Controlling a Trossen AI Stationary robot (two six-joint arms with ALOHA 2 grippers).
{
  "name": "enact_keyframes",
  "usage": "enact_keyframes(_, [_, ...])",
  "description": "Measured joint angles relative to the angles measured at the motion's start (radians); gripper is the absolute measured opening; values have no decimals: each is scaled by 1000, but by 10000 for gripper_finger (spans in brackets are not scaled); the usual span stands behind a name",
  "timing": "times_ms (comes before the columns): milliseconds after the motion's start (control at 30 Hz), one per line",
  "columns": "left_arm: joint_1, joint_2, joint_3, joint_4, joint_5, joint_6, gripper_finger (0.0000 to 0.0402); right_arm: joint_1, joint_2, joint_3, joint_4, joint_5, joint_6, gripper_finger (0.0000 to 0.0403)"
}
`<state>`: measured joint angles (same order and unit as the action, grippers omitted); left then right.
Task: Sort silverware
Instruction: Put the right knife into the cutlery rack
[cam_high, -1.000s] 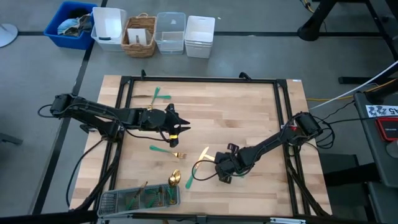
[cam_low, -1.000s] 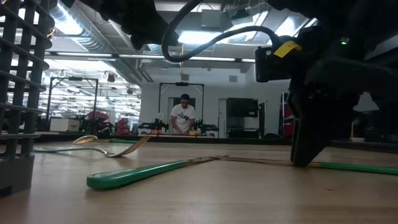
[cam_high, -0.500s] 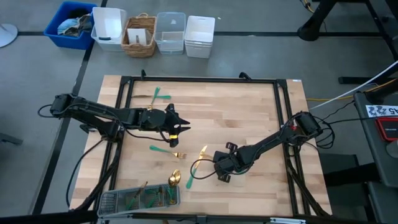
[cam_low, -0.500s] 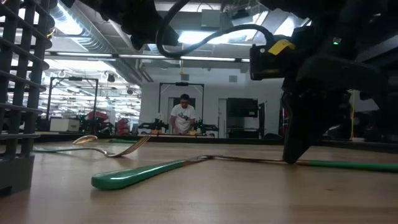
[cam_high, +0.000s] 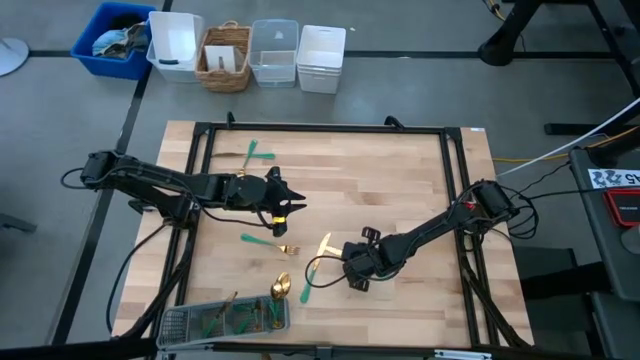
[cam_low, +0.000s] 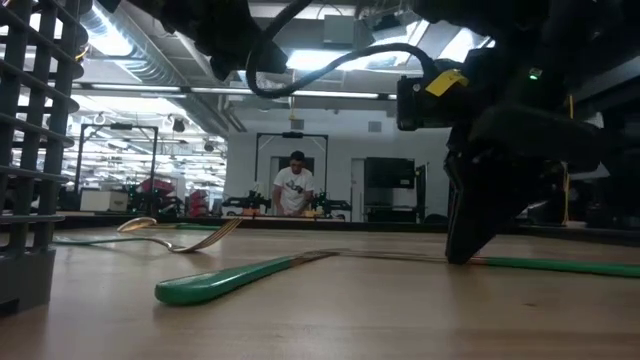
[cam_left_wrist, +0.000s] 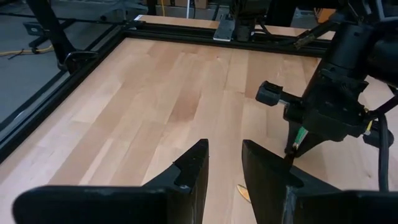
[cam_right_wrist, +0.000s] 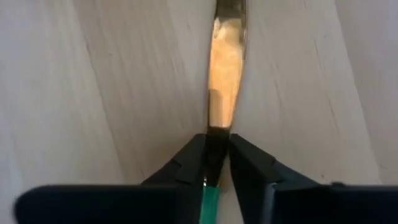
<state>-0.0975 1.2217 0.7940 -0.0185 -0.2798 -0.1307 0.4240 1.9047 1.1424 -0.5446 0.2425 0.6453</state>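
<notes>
Nearest, mesh tray (cam_high: 175, 322) at the table (cam_high: 400, 170) front edge holds several teal-handled pieces, count unclear; right hand (cam_high: 352, 277) low at mid-table, fingers (cam_right_wrist: 186, 168) pinched narrow on a knife (cam_right_wrist: 225, 74) where blade meets handle, not lifted. Farther, left hand (cam_high: 296, 204) hovers empty, fingers slightly apart; several loose pieces remain; task seems partly done.

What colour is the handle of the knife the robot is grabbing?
Teal-green handle, gold blade; clearest in the right wrist view.
</notes>
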Motion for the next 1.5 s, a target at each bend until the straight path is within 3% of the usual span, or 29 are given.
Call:
enact_keyframes(167, [0, 0, 0, 0, 0, 0, 90, 0, 3, 84, -154, -18, -31, 121])
enact_keyframes(300, [0, 0, 0, 0, 0, 0, 90, -1, 2, 111, -206, -20, -52, 133])
enact_keyframes(433, [0, 0, 0, 0, 0, 0, 90, -34, 1, 108, -194, -116, -53, 129])
enact_keyframes(800, [0, 0, 0, 0, 0, 0, 90, -126, -1, 96, -190, -252, -53, 116])
enact_keyframes(1500, [0, 0, 1, -28, 0, 15, 90, -116, 55, 102, -170, -256, -56, 115])
